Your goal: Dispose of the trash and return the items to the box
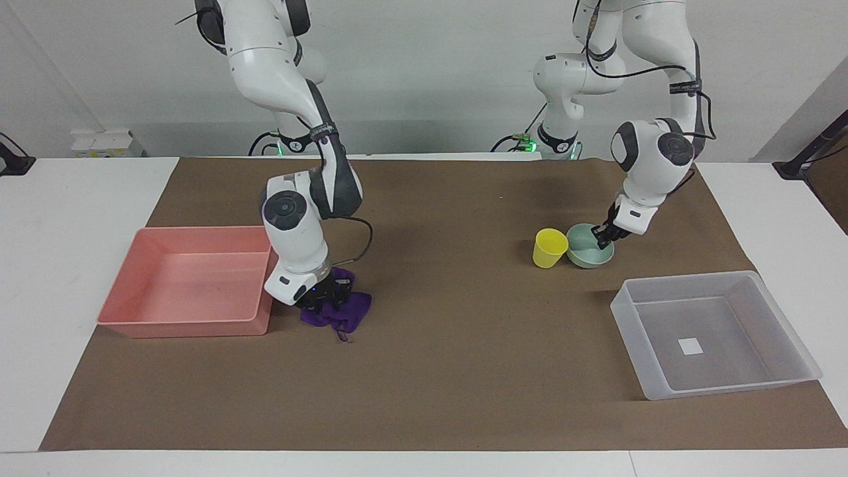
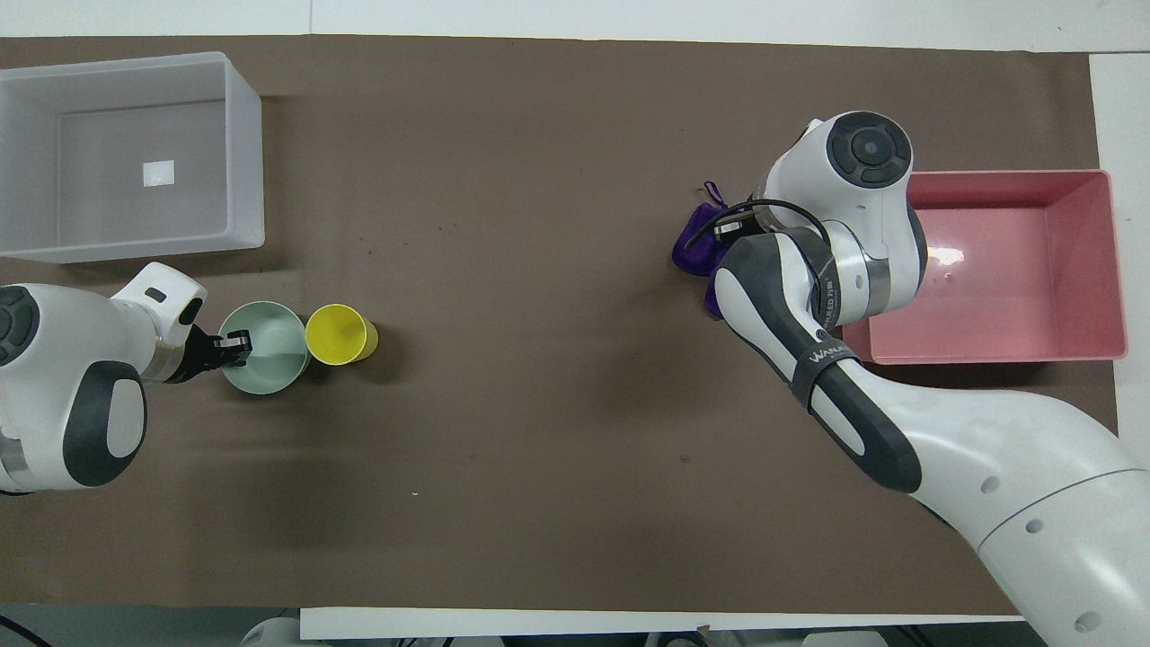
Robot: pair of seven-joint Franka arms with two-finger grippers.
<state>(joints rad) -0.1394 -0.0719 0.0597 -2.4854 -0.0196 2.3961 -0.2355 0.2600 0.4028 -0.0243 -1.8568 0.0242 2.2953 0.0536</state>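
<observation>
Pale mint-green round bowl (image 1: 587,250) touching small yellow plastic cup (image 1: 549,248), left gripper (image 1: 603,236) straddling bowl's rim, grip unclear, right gripper (image 1: 326,296) pressed into deep-purple fabric rag (image 1: 343,314) beside pink opaque tray (image 1: 187,325), fingers hidden, rag half covered, clear-grey plastic box (image 1: 719,386) farthest.

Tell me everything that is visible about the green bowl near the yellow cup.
The bowl is round, pale mint green, smooth like plastic, and looks empty. It stands upright on the brown mat, close beside the yellow cup, at the left arm's end of the table, nearer to the robots than the clear box. The left gripper is down at its rim, on the side away from the cup, one finger seemingly inside. Whether it grips the rim cannot be told.
</observation>
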